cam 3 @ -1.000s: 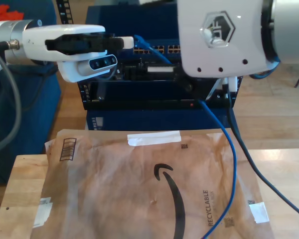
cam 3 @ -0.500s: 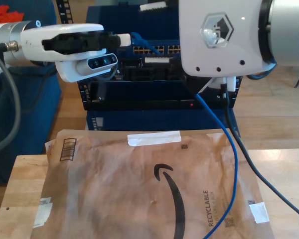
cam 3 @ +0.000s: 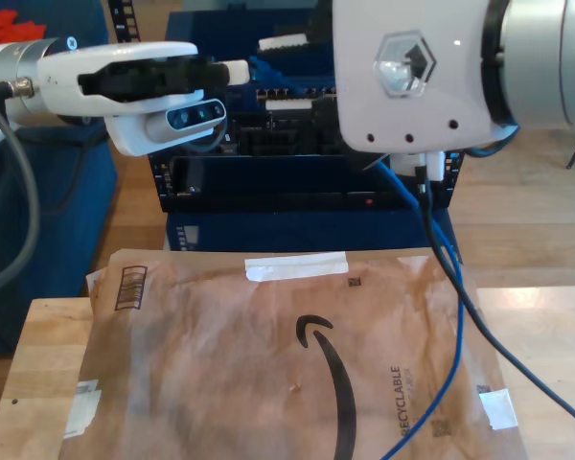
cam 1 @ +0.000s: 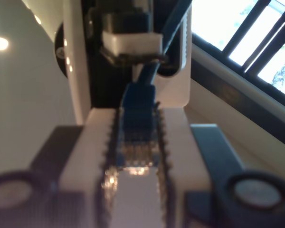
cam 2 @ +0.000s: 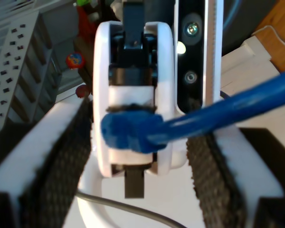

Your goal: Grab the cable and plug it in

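The cable (cam 3: 452, 335) is thin and bright blue. In the exterior view it hangs in a long curve across the brown paper mailer (cam 3: 220, 364) on the bench (cam 3: 38, 383), passing off the bench's near edge. Its blue plug (cam 1: 137, 111) sits clamped between the toothed pads (cam 1: 168, 152) of my first pincer (cam 1: 135, 161), cord trailing away from the tip.

exterior: front, over table (cam 3: 38, 335), facing rack (cam 3: 268, 192) | wrists: close along hands | shared: cable (cam 3: 457, 326)

Bright daylight in both wrist views, blown-out windows, near pincer pads blurred, exterior view soft
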